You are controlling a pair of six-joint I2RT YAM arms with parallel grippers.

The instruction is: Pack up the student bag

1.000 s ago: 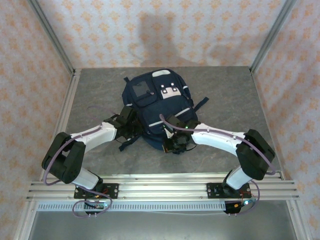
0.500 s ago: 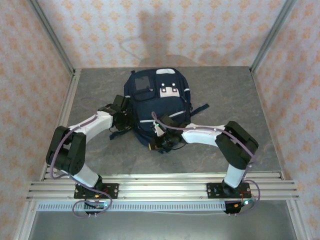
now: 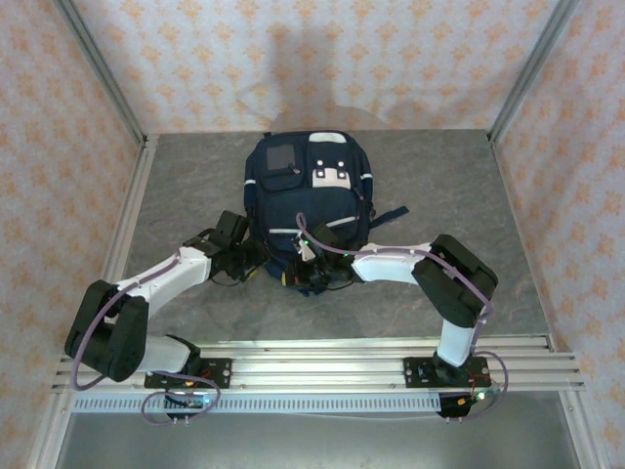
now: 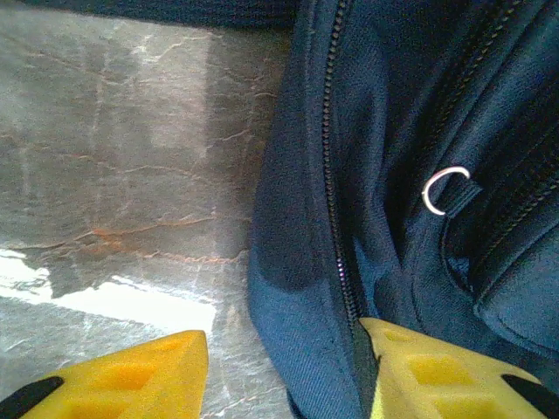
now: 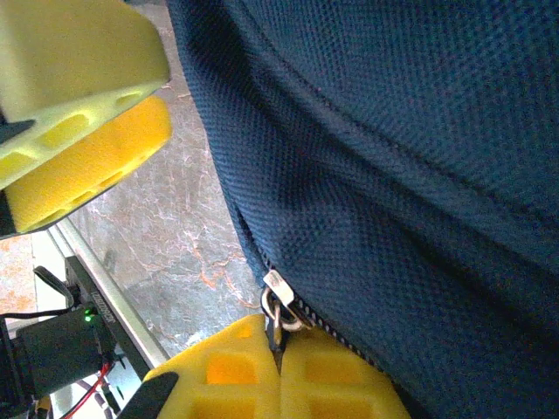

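Note:
The student bag (image 3: 309,191), navy with white patches, lies flat in the middle of the table with its near end toward the arms. My right gripper (image 3: 295,277) is at that near end, shut on the metal zipper pull (image 5: 281,316), with the slider (image 5: 278,288) just above its fingertips. My left gripper (image 3: 257,257) is at the bag's near left corner. Its jaws stand open, with the bag's fabric edge and zipper line (image 4: 336,227) between them. One yellow finger (image 4: 437,375) touches the cloth, and the other finger (image 4: 131,377) is over bare table.
The grey marbled table (image 3: 449,186) has patterned walls on three sides and metal posts at the back corners. An aluminium rail (image 3: 312,360) with both arm bases runs along the near edge. A bag strap (image 3: 391,211) sticks out to the right.
The left gripper opened and drew back from the bag's left side. The right gripper carried the zipper pull leftward along the near edge. The bag shifted and straightened.

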